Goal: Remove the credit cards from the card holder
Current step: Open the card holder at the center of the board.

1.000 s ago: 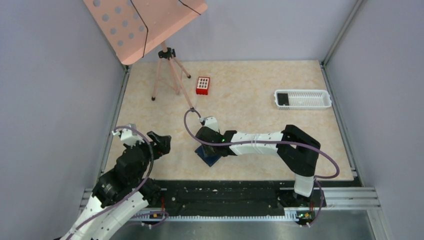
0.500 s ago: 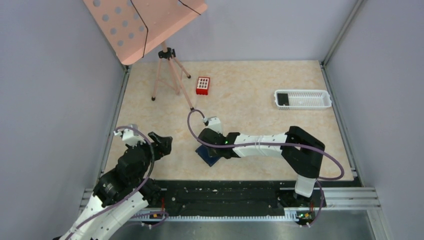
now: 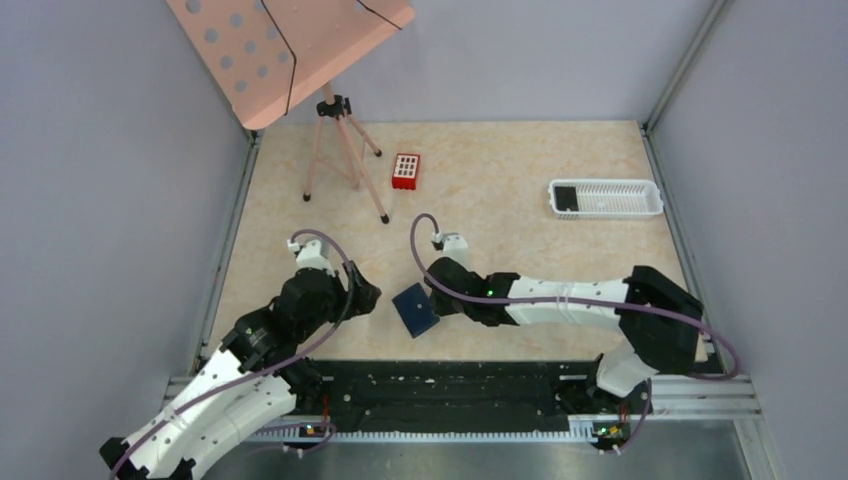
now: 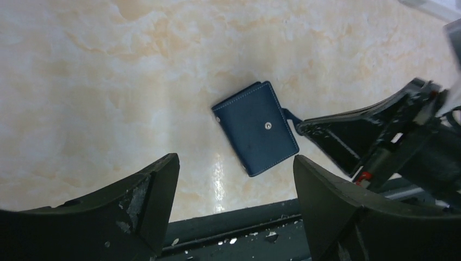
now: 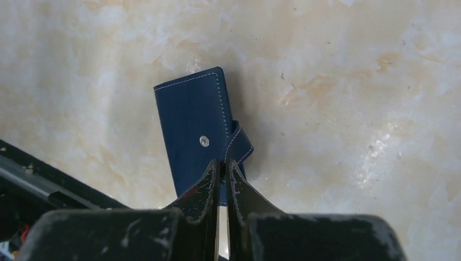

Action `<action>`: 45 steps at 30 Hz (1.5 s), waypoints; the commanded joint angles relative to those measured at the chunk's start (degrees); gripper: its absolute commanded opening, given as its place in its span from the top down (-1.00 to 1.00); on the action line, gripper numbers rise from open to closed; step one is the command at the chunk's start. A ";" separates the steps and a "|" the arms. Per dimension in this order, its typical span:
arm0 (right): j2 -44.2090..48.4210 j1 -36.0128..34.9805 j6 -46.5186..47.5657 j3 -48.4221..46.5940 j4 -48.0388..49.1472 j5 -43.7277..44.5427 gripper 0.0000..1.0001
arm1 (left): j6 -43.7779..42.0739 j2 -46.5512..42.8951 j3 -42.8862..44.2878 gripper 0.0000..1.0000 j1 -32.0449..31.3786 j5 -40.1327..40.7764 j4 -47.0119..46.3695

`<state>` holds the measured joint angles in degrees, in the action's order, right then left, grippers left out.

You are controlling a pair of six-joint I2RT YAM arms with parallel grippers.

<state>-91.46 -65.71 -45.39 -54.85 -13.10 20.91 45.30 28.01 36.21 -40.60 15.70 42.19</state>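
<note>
Our left claw (image 4: 235, 166) hangs spread wide, with the closed blue wallet (image 4: 255, 128) held up off the table just ahead of its fingers. Our right claw (image 5: 220, 166) is pressed together at the wallet's edge and pinches the tab (image 5: 239, 142). Well behind that claw, a dark card (image 3: 566, 197) lies in the tray (image 3: 620, 212).

The card holder (image 3: 414, 309) is being borne by the right gripper just above the table (image 3: 520, 230), near its front edge. It is being flanked by the left gripper (image 3: 365, 297), standing apart on its left, and the right gripper (image 3: 434, 302), meeting its tabbed right edge. At the rear left a tripod stand (image 3: 338, 150) is being supported, with a small box (image 3: 405, 170) just to its right. At the rear right a slotted tray (image 3: 640, 199) is being occupied at its left end by one card (image 3: 566, 197).
</note>
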 commanded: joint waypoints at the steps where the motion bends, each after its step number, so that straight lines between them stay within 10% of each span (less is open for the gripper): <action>1: 8.30 2.30 -2.05 4.86 6.46 -3.09 1.00 | 0.29 5.23 -1.77 -0.64 -0.18 -9.61 -6.84; 13: 21.65 4.00 -2.44 18.54 15.15 -6.73 1.00 | 2.46 19.19 -5.62 -0.68 -0.18 -22.45 -21.98; 45: 31.90 4.43 -2.67 28.76 24.20 -10.37 1.00 | -1.69 41.86 -0.90 -0.61 -3.35 -23.71 -32.01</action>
<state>-60.93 -61.69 -48.07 -25.91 9.02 10.33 44.86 70.15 33.36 -43.64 -10.55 11.25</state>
